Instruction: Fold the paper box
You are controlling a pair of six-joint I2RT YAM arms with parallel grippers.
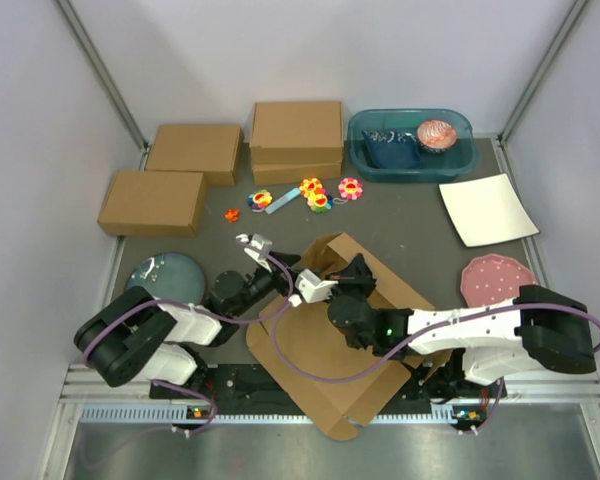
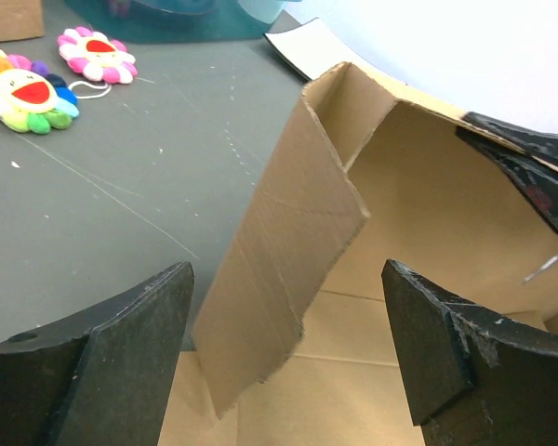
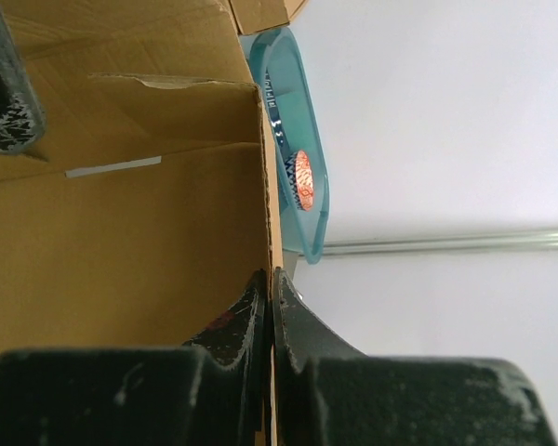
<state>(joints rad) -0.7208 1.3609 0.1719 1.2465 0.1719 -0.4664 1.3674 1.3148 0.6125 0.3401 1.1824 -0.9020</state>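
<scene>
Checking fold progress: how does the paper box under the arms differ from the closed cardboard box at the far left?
The paper box lies open, walls partly raised, flaps spread; the left cardboard box is fully closed. The right gripper pinches the paper box's wall; nothing touches the left cardboard box. Both are plain brown cardboard.

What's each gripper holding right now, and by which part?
The right gripper is shut on the paper box, pinching the edge of an upright side wall. The left gripper is open around a raised flap, holding nothing.
</scene>
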